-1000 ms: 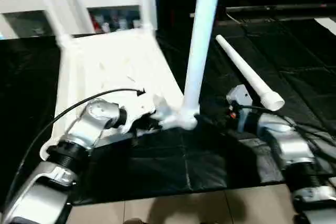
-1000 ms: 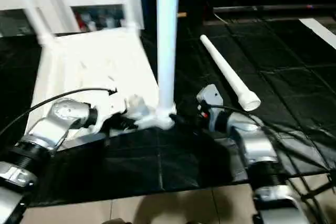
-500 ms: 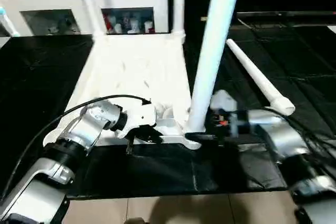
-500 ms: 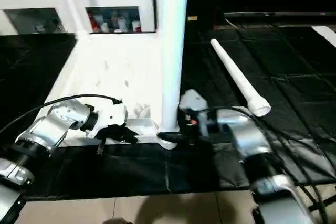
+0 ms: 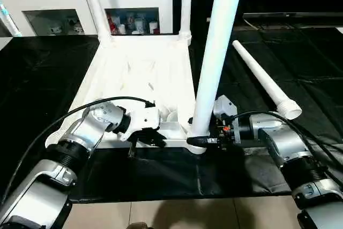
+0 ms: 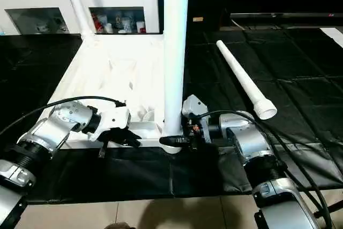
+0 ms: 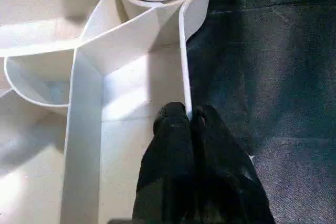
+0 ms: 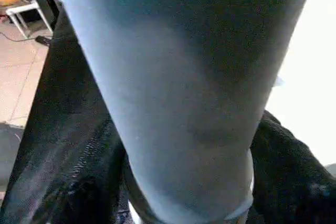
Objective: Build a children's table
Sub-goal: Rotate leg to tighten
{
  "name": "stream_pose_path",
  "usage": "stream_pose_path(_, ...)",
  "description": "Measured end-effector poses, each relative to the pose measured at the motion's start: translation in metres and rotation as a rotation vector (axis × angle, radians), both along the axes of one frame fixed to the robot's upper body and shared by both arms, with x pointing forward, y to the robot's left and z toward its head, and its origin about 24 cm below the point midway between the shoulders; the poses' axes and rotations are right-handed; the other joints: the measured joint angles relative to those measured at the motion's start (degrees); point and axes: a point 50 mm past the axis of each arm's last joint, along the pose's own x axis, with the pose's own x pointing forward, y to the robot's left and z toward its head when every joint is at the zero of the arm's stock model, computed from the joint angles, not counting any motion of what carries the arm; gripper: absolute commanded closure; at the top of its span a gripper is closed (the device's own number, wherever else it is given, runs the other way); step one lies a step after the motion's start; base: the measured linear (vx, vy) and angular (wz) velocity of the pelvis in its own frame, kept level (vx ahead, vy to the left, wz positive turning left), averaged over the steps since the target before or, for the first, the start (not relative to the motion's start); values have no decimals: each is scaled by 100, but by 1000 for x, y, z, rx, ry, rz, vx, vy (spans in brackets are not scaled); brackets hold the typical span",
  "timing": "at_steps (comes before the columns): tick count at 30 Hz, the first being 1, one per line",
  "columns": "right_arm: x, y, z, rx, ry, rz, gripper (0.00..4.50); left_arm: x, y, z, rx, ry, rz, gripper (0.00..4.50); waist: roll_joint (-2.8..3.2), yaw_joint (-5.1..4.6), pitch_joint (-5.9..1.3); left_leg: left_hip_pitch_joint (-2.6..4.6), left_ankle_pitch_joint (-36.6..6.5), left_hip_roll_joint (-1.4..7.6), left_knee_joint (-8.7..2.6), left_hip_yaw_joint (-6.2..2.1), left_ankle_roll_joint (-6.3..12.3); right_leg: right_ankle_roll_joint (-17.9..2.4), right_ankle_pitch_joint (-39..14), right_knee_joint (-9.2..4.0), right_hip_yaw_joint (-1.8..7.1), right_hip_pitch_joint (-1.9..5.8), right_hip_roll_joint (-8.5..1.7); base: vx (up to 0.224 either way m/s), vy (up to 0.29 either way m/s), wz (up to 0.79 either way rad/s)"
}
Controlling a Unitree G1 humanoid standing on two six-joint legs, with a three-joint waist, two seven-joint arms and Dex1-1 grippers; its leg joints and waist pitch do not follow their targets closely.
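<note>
Leg-fitting under way: the upturned children's table (image 5: 136, 73) lies on the black-covered worktable, three legs standing, the fourth leg (image 5: 262, 81) loose at right. The left gripper (image 7: 190, 121) pinches the near rim shut; the right gripper (image 6: 179, 141), reaching in level, straddles the near-right leg (image 5: 217, 52), likely to seat it next.

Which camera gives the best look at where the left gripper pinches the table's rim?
The left wrist view: the left gripper is shut on the table top's thin rim. The eye views show it at the near edge, contact hidden.
</note>
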Motion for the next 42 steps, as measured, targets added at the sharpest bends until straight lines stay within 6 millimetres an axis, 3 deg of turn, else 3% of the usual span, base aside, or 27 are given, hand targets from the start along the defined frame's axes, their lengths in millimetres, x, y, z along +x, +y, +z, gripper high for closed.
stream_pose_path(6, 1, 3, -2, 24, 19, -49, 174, 4, -2, -1, -36, 43, 74, 450, 1, -3, -1, 1, -1, 2, 8, 1, -3, -5, 3, 6, 0, 8, 0, 0, 0, 0)
stream_pose_path(10, 8, 6, -9, 50, 8, -221, 175, 11, -7, -4, -69, 43, 210, 450, 2, -38, -2, 9, 15, 4, 7, 1, -31, 8, 8, 6, 1, 21, 1, 0, 0, 0)
stream_pose_path(17, 33, 25, -16, 96, 13, -692, 176, 23, -29, -10, -141, 70, 525, 450, 2, -344, -2, 85, 32, 6, -4, 4, -55, 18, 13, -4, -3, 57, 2, 0, 0, 0)
stream_pose_path(21, 47, 35, -12, 68, 9, -853, 176, 26, -43, -9, -166, 64, 650, 450, 0, -433, -2, 78, 31, 6, -12, 4, -56, 18, 13, -11, -6, 49, 3, 0, 0, 0)
stream_pose_path(23, 50, 37, -9, 53, -13, -872, 176, 26, -48, -7, -169, 58, 660, 450, -2, -447, -1, 59, 27, 4, -25, 4, -53, 19, 12, -13, -6, 39, 3, 0, 0, 0)
stream_pose_path(24, 50, 37, -9, 50, -21, -874, 120, 26, -49, -6, -171, 55, 660, 450, -2, -444, -1, 44, 28, 5, -31, 4, -52, 16, 11, -13, -7, 32, 3, 0, 0, 0)
stream_pose_path(25, 50, 37, -8, 49, -27, -873, 106, 26, -49, -6, -172, 52, 659, 450, -1, -437, -1, 39, 27, 5, -34, 4, -48, 8, 10, -11, -8, 29, 4, 0, 0, 0)
stream_pose_path(27, 50, 39, -7, 57, -33, -868, 106, 26, -49, -6, -166, 39, 653, 450, -2, -440, -2, 34, 29, 6, -37, 4, -32, -7, 6, -8, -9, 29, 5, 0, 0, 0)
stream_pose_path(35, 47, 46, -9, 76, -58, -829, 17, 24, -43, -5, -135, 3, 629, 450, -2, -499, -1, 36, 22, 8, -36, 5, -45, -2, 3, -8, -9, 29, 7, 0, 0, 0)
stream_pose_path(42, 35, 33, -14, 109, -76, -675, 4, 20, -27, -5, -122, -12, 526, 450, -2, -461, -1, 32, 22, 10, -37, 4, -42, -11, 8, -9, -11, 23, 8, 0, 0, 0)
